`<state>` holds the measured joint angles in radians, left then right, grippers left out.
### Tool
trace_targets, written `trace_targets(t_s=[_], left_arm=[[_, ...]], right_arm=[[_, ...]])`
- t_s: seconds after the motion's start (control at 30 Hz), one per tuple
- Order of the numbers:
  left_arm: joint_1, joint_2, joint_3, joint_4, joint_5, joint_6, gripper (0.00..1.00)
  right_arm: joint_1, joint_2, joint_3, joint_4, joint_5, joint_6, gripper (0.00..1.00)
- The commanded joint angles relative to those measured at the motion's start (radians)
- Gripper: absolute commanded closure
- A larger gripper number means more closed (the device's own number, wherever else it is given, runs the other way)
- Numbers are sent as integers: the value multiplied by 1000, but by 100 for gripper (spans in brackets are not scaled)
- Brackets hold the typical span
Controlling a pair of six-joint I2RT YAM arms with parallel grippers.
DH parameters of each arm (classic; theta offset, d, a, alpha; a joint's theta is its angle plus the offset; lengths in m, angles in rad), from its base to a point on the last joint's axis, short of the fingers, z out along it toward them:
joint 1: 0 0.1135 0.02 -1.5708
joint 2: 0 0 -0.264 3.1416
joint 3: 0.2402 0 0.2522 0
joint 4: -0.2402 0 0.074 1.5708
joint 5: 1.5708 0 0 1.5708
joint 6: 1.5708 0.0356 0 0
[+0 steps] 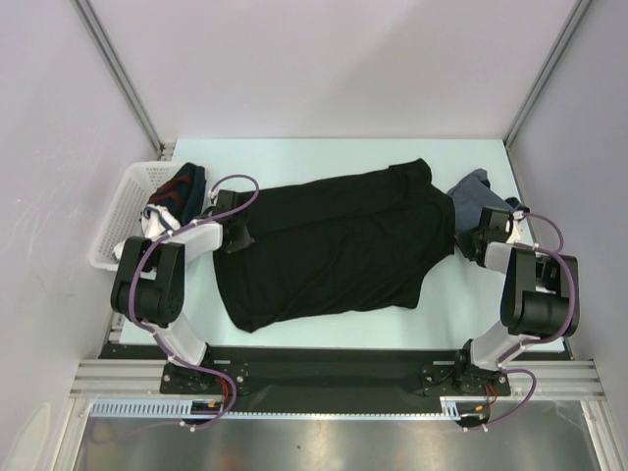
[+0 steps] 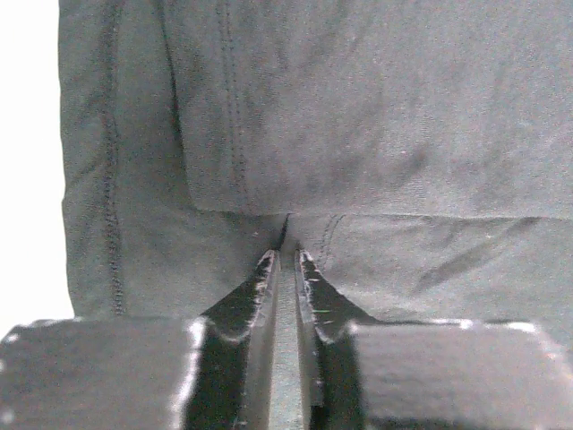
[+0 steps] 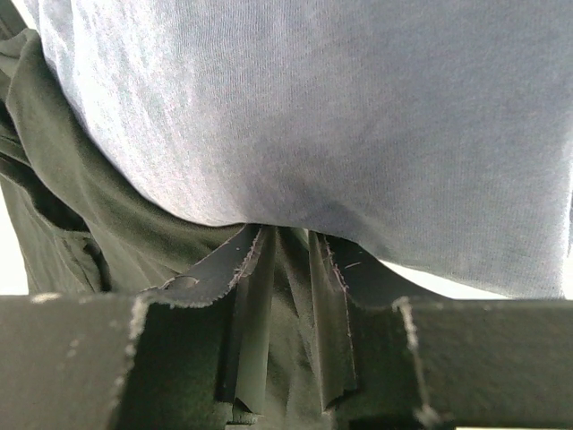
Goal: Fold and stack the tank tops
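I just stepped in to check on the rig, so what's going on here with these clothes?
Two arms are working on a black tank top spread across the table. The left end effector is at its left edge, nearly closed and apparently pinching the cloth. The right end effector is at the opposite edge with black cloth between its fingers, though its grip is unclear. The blue-grey tank top lies bunched there, not yet folded.
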<state>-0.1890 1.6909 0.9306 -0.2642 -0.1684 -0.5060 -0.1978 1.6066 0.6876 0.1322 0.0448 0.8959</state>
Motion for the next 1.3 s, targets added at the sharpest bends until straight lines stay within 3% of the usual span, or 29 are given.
trace_targets(t_s=[0.0, 0.07, 0.27, 0.63, 0.77, 0.97, 1.27], left_arm=[[3, 4, -3, -17, -17, 30, 88], [3, 12, -3, -18, -13, 32, 100], [5, -51, -13, -41, -28, 30, 100], [85, -178, -42, -29, 39, -2, 100], [34, -162, -35, -23, 61, 11, 69], [-20, -109, -27, -21, 47, 6, 67], [-17, -25, -33, -17, 20, 3, 64]], right_arm=[[-6, -34, -11, 3, 29, -18, 73], [-8, -40, -13, -2, 32, -20, 74], [-9, -48, -11, -13, 50, -22, 73], [-34, -39, -22, 4, 23, -6, 61], [-34, -37, -26, 23, 10, -3, 56], [-35, -43, -30, 23, 3, -5, 56], [-38, -56, -36, 26, -6, -9, 56]])
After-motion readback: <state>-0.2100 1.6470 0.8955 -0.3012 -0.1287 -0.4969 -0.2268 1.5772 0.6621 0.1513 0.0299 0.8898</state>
